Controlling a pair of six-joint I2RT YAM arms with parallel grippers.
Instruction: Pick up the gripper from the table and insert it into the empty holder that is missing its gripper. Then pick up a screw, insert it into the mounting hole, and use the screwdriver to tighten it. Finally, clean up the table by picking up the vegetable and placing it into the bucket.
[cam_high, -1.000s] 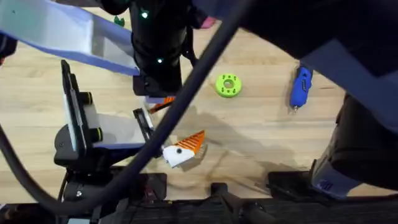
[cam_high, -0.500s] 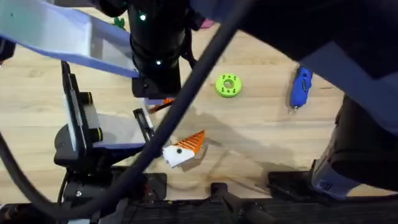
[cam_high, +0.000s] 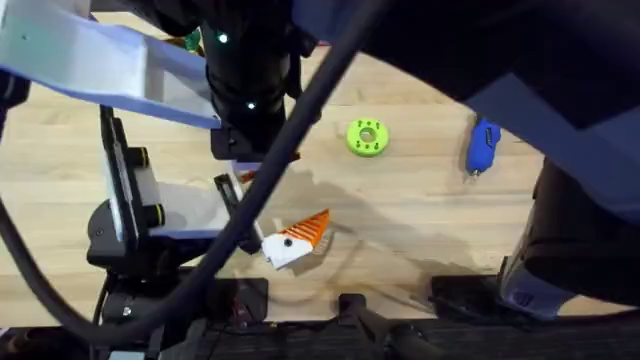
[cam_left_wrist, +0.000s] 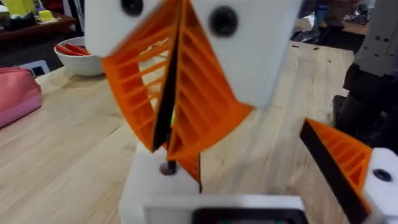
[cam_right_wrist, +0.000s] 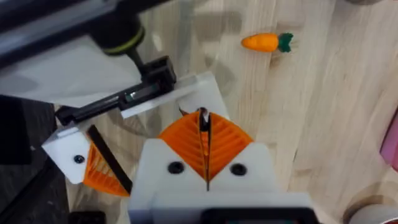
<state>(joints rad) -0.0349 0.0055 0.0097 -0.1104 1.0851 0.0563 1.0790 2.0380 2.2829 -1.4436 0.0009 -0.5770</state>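
Orange pads of the right gripper (cam_right_wrist: 205, 146) are pressed together over the holder (cam_right_wrist: 186, 99), apparently pinching a small dark thing, likely the screw; seating it comes next. Left gripper (cam_left_wrist: 174, 124) is clenched too, empty. Screwdriver (cam_high: 484, 145) waits by the table's right edge, carrot (cam_right_wrist: 266, 42) uncollected; cables crowd the approach.

both arms raised under the camera, right gripper (cam_right_wrist: 205, 146) fingers pressed together.

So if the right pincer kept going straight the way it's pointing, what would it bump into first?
Probably the white holder right past its closed orange tips, though depth is hard to judge. The toy carrot lies off to the side, out of its way.
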